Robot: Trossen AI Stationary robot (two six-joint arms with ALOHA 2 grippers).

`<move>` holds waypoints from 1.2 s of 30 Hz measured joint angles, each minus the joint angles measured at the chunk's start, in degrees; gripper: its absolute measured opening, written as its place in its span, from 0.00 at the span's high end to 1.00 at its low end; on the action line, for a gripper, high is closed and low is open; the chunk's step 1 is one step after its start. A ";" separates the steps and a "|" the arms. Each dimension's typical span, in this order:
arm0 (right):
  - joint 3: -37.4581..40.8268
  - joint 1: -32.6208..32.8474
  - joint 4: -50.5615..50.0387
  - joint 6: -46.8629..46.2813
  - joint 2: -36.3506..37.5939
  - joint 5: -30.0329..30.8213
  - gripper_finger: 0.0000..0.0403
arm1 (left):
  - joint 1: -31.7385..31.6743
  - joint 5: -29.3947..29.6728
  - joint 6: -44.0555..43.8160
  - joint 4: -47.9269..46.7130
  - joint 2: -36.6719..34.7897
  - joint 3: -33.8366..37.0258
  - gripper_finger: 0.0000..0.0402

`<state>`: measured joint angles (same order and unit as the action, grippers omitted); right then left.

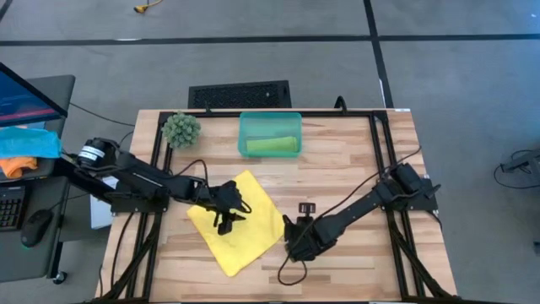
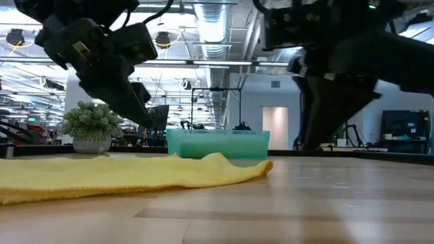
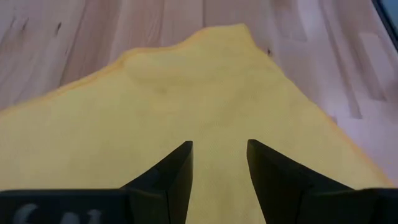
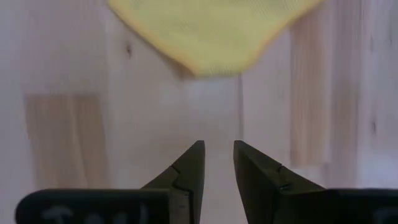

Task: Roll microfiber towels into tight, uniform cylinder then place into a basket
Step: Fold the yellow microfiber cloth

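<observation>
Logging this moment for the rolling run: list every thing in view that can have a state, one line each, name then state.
yellow towel: spread flat on the table, unrolled, one corner slightly humped.
green towel: rolled, lying inside the basket.
basket: upright on the table, holding one roll.
left gripper: open, empty, over the yellow towel.
right gripper: open, empty, over bare wood beside the towel's corner.
plant ball: upright beside the basket.

Overhead view straight down, low view level across table [image 2: 325, 203], left wrist view close above yellow towel [image 3: 186, 112], right wrist view above bare wood beside it.
</observation>
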<state>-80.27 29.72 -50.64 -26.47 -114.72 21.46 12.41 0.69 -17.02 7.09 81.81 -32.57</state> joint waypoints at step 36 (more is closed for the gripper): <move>23.39 -0.64 0.78 -9.57 25.16 16.25 0.73 | -10.39 4.74 -10.62 -6.40 26.03 -22.11 0.64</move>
<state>-56.88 29.08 -49.86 -36.04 -89.56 37.71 2.02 5.43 -27.63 0.69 107.84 -54.68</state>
